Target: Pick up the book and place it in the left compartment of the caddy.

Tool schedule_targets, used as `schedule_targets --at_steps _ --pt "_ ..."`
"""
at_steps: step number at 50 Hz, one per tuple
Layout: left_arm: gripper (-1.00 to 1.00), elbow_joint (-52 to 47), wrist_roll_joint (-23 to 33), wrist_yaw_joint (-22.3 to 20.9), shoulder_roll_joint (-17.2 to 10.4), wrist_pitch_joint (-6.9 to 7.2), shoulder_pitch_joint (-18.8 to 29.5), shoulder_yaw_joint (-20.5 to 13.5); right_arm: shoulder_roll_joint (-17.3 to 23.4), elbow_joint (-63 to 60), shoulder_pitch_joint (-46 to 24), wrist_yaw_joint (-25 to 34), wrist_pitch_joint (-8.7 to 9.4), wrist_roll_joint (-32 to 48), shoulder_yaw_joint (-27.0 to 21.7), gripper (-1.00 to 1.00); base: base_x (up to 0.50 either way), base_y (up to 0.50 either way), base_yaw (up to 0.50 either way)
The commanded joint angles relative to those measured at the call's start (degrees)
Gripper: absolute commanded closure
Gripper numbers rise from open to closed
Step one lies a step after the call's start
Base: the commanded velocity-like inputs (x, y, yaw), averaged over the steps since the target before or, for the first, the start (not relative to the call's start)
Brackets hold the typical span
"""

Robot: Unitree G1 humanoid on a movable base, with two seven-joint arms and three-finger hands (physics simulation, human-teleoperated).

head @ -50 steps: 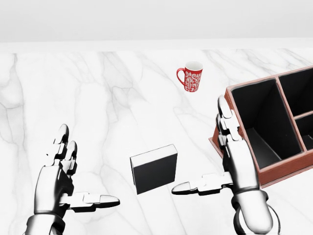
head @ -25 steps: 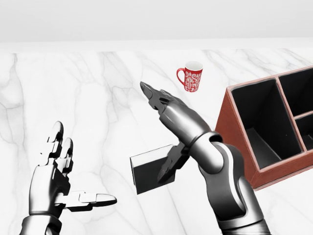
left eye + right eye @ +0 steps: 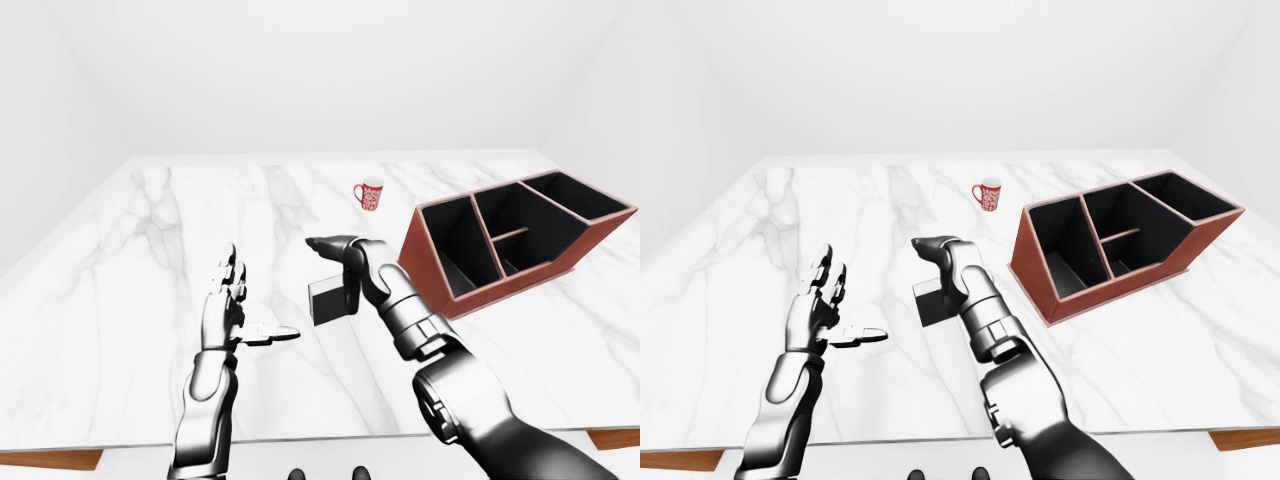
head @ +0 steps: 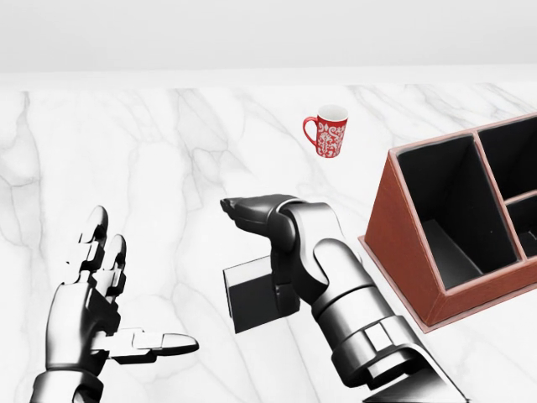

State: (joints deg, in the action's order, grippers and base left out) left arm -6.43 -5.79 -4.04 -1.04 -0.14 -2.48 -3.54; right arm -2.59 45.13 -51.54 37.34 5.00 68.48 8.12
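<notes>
The book point(image 4: 250, 300), black with a white page edge, stands upright on the marble table point(image 4: 168, 168) at lower centre of the head view. My right hand point(image 4: 267, 231) hovers over its upper right part. The fingers point(image 4: 239, 207) point left above it, and the thumb hangs down by its right side, hiding that corner. No finger closes round the book. My left hand point(image 4: 126, 294) stands open at lower left, palm towards the book and well apart from it. The red-brown caddy point(image 4: 403, 243) sits at the right, its black left compartment point(image 4: 445, 210) the nearest to the book.
A red and white patterned mug point(image 4: 329, 130) stands on the table above the book, left of the caddy. The table's near edge point(image 3: 330, 437) runs along the bottom of the left-eye view. White walls surround the table.
My right arm has swung left from beside the caddy and lowered, so the hand now bends over the book. The left hand has barely moved. Book, mug and caddy are where they were.
</notes>
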Motion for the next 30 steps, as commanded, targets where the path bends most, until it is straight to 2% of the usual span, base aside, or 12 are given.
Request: schedule_targets --at_steps 1,4,5,8,13,22,23,24,30 --pt "-1.00 -1.28 -1.06 -0.69 0.04 0.51 -0.48 -0.17 -2.66 21.94 -9.37 -6.75 0.00 2.34 0.36 -1.00 0.00 0.00 0.00" --pt "-1.00 -1.20 -1.15 -0.77 0.08 0.32 -0.52 -0.18 -3.07 25.03 -10.29 -8.51 0.00 2.44 0.92 -1.00 0.00 0.00 0.00" --pt "-1.00 -2.05 -1.35 -0.78 0.07 0.89 -0.76 -0.18 -3.20 26.61 -10.59 -9.34 0.00 2.76 1.20 -1.00 0.00 0.00 0.00" --pt "-1.00 -1.72 -1.57 -0.97 0.10 0.50 -0.78 -0.28 -3.48 28.05 -10.86 -10.01 0.00 3.03 1.35 -1.00 0.00 0.00 0.00" --pt "-1.00 -2.60 -1.81 -0.99 0.10 1.06 -1.03 -0.28 -4.11 29.31 -10.57 -11.07 0.00 3.21 1.27 -1.00 0.00 0.00 0.00" --pt "-1.00 -2.46 -2.03 -1.32 0.10 0.75 -1.19 -0.30 -4.98 30.18 -9.15 -12.94 0.00 4.55 1.88 -1.00 0.00 0.00 0.00" --pt "-1.00 -2.67 -1.96 -1.28 0.11 0.86 -1.27 -0.25 -5.02 30.25 -9.02 -13.10 0.00 4.65 1.88 -0.05 0.00 0.00 0.00" --pt "-1.00 -2.44 -1.89 -1.29 0.12 0.64 -1.24 -0.25 -4.99 30.34 -9.01 -14.15 0.00 4.68 1.73 1.00 0.00 0.00 0.00" --pt "-1.00 -2.61 -1.99 -1.20 0.13 0.92 -1.20 -0.34 -4.79 30.45 -8.65 -14.59 0.00 5.21 1.74 1.00 0.00 0.00 0.00"
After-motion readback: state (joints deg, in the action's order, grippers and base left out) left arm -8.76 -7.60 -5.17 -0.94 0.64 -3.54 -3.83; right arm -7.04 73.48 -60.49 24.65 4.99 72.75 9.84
